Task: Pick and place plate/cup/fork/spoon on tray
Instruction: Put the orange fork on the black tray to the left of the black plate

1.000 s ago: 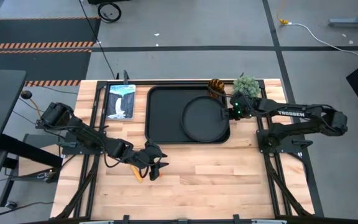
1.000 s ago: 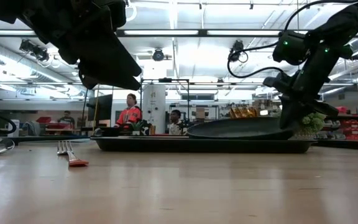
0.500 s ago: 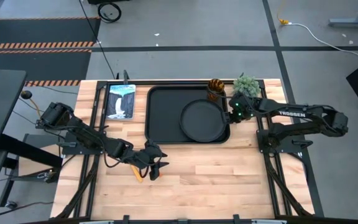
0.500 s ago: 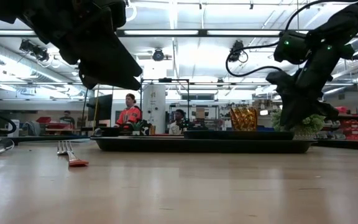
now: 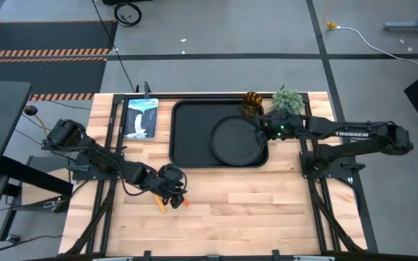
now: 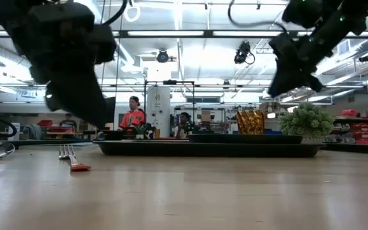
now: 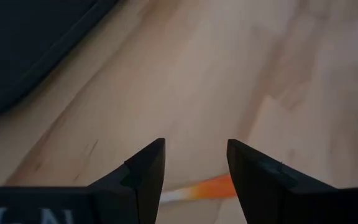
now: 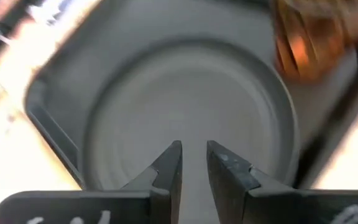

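Note:
The black plate [image 5: 236, 139] lies flat on the right half of the black tray [image 5: 191, 138]. My right gripper [image 5: 264, 127] hangs above the plate's right rim, slightly open and empty; the plate fills its wrist view [image 8: 185, 99]. The amber cup [image 5: 252, 101] stands at the tray's far right corner; whether inside the rim I cannot tell. My left gripper [image 5: 174, 194] points down, open, over the cutlery on the wood near the front. An orange handle [image 7: 211, 186] shows between its fingers, untouched. The fork [image 6: 73, 160] lies flat on the table. I cannot pick out the spoon for certain.
A small green plant [image 5: 287, 100] stands right of the cup, near my right arm. A blue-and-white card [image 5: 141, 117] lies left of the tray. The tray's left half is bare. People stand in the room beyond the table [image 6: 133, 118].
My right gripper has lowered the tilted plate flat onto the tray, left it there and risen clear. My left gripper has tipped to point down and dropped toward the cutlery, shifting a little toward the table's left edge.

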